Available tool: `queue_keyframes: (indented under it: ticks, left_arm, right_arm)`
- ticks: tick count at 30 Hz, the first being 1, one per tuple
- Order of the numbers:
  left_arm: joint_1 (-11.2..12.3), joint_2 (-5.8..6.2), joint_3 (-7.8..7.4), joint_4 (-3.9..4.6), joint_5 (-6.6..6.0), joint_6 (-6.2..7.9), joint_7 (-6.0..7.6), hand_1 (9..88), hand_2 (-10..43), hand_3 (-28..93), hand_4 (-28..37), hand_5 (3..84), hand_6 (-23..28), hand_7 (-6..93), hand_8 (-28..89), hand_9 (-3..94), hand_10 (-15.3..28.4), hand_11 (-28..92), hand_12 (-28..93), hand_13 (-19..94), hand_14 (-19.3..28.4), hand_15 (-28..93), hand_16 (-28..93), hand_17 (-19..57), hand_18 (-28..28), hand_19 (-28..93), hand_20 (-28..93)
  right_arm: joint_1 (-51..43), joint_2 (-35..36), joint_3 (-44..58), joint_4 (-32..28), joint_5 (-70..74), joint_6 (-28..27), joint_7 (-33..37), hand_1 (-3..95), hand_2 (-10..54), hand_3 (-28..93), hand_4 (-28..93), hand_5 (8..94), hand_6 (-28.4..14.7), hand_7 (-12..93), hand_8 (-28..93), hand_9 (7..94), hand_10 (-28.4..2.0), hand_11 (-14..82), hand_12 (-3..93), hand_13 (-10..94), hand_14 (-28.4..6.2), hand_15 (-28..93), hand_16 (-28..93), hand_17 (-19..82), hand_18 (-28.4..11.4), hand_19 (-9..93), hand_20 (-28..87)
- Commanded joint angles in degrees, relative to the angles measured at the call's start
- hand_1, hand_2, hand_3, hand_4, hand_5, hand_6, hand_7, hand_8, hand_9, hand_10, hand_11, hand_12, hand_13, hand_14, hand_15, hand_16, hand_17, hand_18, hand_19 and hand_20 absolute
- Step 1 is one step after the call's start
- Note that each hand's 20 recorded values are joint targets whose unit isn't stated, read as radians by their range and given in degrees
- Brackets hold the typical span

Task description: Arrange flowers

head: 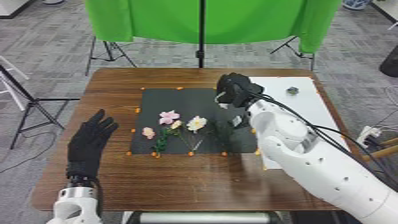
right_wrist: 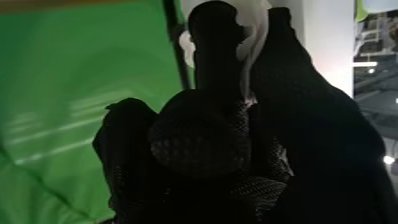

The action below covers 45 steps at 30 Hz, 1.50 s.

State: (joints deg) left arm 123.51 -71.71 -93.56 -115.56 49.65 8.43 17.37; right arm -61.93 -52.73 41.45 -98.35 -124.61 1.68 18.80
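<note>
Currently | right hand (head: pixel 234 89): fingers pinching white petals (right_wrist: pixel 257 42) | left hand (head: pixel 87 145): fingers straight, parted

The table (head: pixel 124 185) is brown wood, smooth, with a soft sheen. On it, the dark mat (head: pixel 160 107) looks flat and matt, the white sheet (head: pixel 315 107) smooth and papery. The flowers (head: pixel 196 123) have matt petals that look like thin cloth. The left hand (head: pixel 86 145) and right hand (head: pixel 234 91) wear dull black fabric, with a mesh-like, rough weave on the right. The pale piece (right_wrist: pixel 258 47) at its fingers looks thin and smooth. The white arm shells (head: pixel 306 162) look like smooth, hard plastic. The green curtain (head: pixel 160 20) is creased cloth with faint shiny streaks.
</note>
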Motion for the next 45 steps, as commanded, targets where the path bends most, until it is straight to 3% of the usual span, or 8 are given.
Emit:
queue_keyframes:
  ticks: [1, 6, 11, 15, 23, 35, 45]
  left_arm:
    - [0.8, -0.66, 1.27, 0.71, 0.08, -0.27, -0.74, 19.8, -0.2, 72, -28.1, 41.2, 4.4, 9.6, -6, 41.2, 12.7, 17, 11, 31, 17.3, 28, -2, 2.9, 13.2, 11, 20]
    - [0.7, -0.48, 1.31, 0.81, 0.02, -0.43, -0.78, 19.9, -0.2, 72, -28.2, 41.2, 4.4, 9.6, -6, 41.2, 12.7, 17, 11, 31, 17.3, 28, -2, 3.0, 13.2, 10, 20]
    - [0.6, -0.5, 1.34, 0.91, -0.02, -0.36, -0.62, 19.8, -0.3, 72, -28.1, 41.1, 4.3, 9.6, -6, 41.1, 12.6, 17, 11, 31, 17.3, 28, -1, 2.9, 13.2, 11, 20]
    - [0.5, -0.51, 1.41, 0.92, 0.04, -0.56, -0.67, 19.8, -0.4, 72, -28.1, 41.1, 4.3, 9.5, -6, 41.1, 12.6, 17, 11, 31, 17.3, 27, -2, 3.0, 13.2, 11, 20]
    - [0.7, -0.54, 1.36, 0.84, 0.05, -0.4, -0.55, 19.8, -0.4, 72, -28.1, 41.1, 4.3, 9.7, -6, 41.1, 12.6, 17, 11, 31, 17.3, 28, -1, 2.9, 13.2, 11, 20]
    - [0.6, -0.58, 1.37, 0.87, 0.04, -0.47, -0.57, 19.9, -0.3, 72, -28.0, 41.1, 4.4, 9.6, -6, 41.0, 12.6, 17, 11, 31, 17.3, 28, -2, 2.9, 13.2, 11, 20]
    - [0.6, -0.59, 1.46, 0.92, 0.02, -0.6, -0.55, 19.9, -0.3, 72, -28.0, 41.1, 4.4, 9.6, -6, 41.0, 12.6, 17, 11, 31, 17.3, 28, -2, 2.9, 13.2, 11, 20]
  right_arm:
    - [-0.2, -1.6, -1.6, 3.1, 0.4, -4.1, 0.2, 61.7, -9.5, 56, -19, 81.6, 0.7, 21, 9, 93.4, -8.0, 12.1, 42.4, 91, -0.9, 60, 35, 68, -9.7, 93, 55]
    - [-0.4, -2.0, -1.0, 4.2, 0.2, -5.6, 0.6, 58.1, -9.5, 56, -19, 78.0, 1.1, 20, 7, 90.9, -8.4, 12.3, 41.9, 91, -1.1, 61, 35, 67, -9.8, 93, 55]
    - [-0.3, -1.9, -0.5, 4.5, 0.7, -6.7, 0.9, 50.3, -9.5, 58, -19, 73.6, 2.1, 19, 5, 86.1, -9.9, 23.6, 31.6, 91, -1.2, 60, 35, 67, -9.9, 93, 55]
    - [-0.9, -1.5, 0.2, 4.0, -0.4, -6.7, 1.3, 39.9, -9.5, 68, -22, 70.8, 2.4, 18, -9, 84.6, -10.7, 28.5, 24.0, 91, -1.5, 60, 35, 67, -10.0, 93, 55]
    - [-2.0, -0.7, 2.5, 2.5, -1.2, -8.0, 1.8, 25.8, -9.5, 63, -18, 64.2, 1.2, 14, -10, 84.6, -12.5, 27.6, 23.8, 91, -2.5, 59, 35, 67, -11.0, 93, 56]
    - [-2.5, -0.6, 2.9, 1.9, 1.5, -8.5, 2.3, 20.1, -9.5, 62, -15, 62.6, 0.7, 12, -9, 86.2, -13.2, 27.2, 23.8, 91, -3.4, 59, 35, 67, -11.7, 93, 56]
    - [-3.5, -1.1, 4.2, 1.4, 8.8, -9.0, 3.4, 13.2, -0.5, 60, -16, 59.6, -2.2, 10, -8, 84.1, -15.1, 18.9, 20.0, 91, -4.7, 56, 34, 67, -12.2, 93, 55]
